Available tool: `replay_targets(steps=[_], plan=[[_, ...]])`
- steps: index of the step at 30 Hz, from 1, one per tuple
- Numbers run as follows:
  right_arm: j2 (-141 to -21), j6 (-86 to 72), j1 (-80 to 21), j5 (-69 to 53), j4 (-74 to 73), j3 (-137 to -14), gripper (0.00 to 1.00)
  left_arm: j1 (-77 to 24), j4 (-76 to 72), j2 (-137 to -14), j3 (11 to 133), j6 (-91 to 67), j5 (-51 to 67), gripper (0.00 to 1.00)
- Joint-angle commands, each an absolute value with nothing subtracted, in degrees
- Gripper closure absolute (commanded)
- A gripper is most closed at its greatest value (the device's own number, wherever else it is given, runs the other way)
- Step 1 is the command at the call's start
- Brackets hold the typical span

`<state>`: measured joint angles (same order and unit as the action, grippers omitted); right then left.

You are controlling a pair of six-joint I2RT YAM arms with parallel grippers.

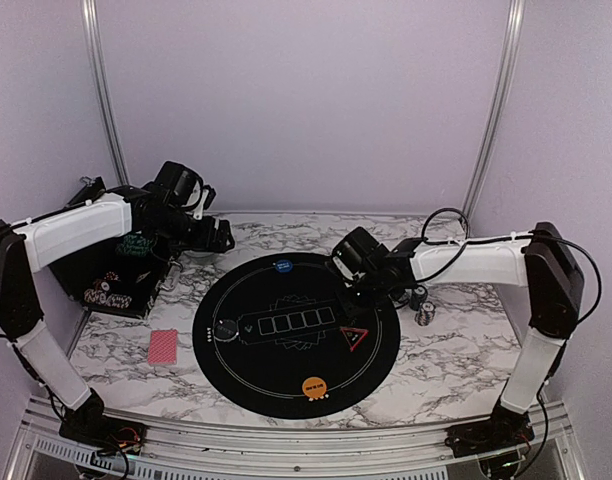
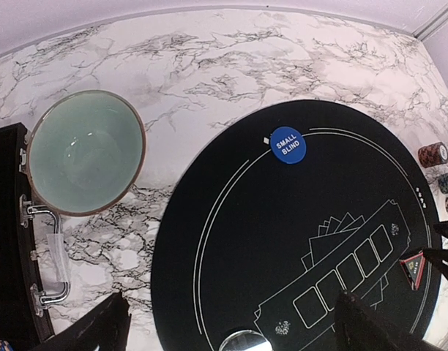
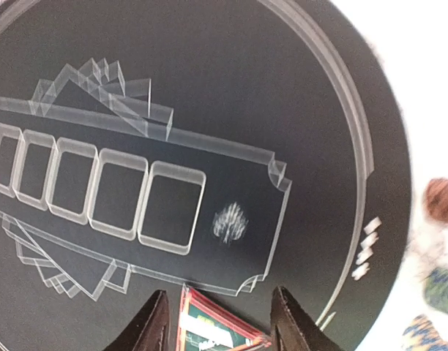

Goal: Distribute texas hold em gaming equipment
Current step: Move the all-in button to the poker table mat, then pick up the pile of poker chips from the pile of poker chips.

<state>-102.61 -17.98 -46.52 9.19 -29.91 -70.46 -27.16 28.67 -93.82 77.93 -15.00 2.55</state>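
A red triangle marker (image 1: 355, 336) lies on the right part of the round black mat (image 1: 276, 385). My right gripper (image 1: 349, 291) hovers just behind it, open. In the right wrist view the triangle (image 3: 217, 330) shows between the spread fingertips (image 3: 152, 325), untouched. A blue "small blind" disc (image 1: 282, 266) sits at the mat's far edge, an orange disc (image 1: 313, 385) at its near edge and a dark shiny disc (image 1: 226, 327) at its left. Red-backed cards (image 1: 163, 346) lie left of the mat. Striped chips (image 1: 423, 315) stand to the right. My left gripper (image 1: 223, 239) is open and empty at the back left.
A teal bowl (image 2: 85, 152) stands on the marble beside a black case (image 1: 111, 290) at the left. The left wrist view also shows the blue disc (image 2: 288, 145), the chip stacks (image 2: 433, 153) and the triangle (image 2: 413, 268). Walls close off the back and both sides.
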Motion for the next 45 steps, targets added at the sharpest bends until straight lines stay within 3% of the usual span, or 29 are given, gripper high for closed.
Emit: replay_targets(steps=[1,18,30,45], plan=[[-100.46,-17.32,-43.60,11.73,-33.12,-76.86,0.53,-26.89,26.99,-90.73,75.96,-14.41,2.35,0.01],[-102.02,-12.66,-27.35,8.07,-36.89,-81.49,0.38,-26.94,20.73,-82.57,66.45,-11.42,0.43,0.01],[-107.45,-9.99,-23.35,5.86,-36.67,-82.45,0.27,-26.91,20.73,-81.67,65.99,-11.08,0.33,0.01],[-113.00,-9.45,-21.85,7.03,-35.50,-83.57,0.30,-26.89,20.75,-81.65,65.92,-11.19,-0.56,0.01]])
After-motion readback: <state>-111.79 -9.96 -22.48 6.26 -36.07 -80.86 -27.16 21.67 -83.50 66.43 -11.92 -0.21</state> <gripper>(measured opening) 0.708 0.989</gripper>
